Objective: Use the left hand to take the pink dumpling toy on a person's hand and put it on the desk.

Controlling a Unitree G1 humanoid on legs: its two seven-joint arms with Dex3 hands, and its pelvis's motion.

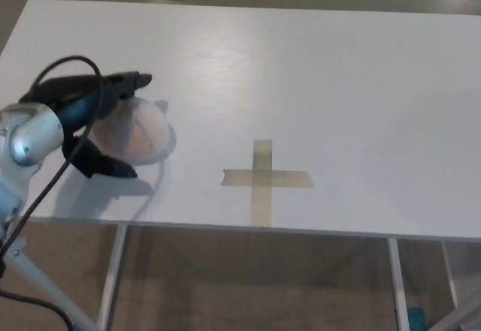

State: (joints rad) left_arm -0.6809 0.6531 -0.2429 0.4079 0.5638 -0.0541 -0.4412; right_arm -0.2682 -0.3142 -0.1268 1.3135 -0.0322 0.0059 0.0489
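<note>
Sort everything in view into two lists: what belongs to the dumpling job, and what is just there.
Part of the job:
- pink dumpling toy, lying on the desk
- left hand, fingers spread around the toy
- white desk

Just there:
- tape cross stuck on the desk
- black cable along the left arm

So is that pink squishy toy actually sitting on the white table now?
Touching. The head view shows the pink dumpling toy resting on the desk, its shadow meeting it at the base, with the left hand spread open around it.
</note>
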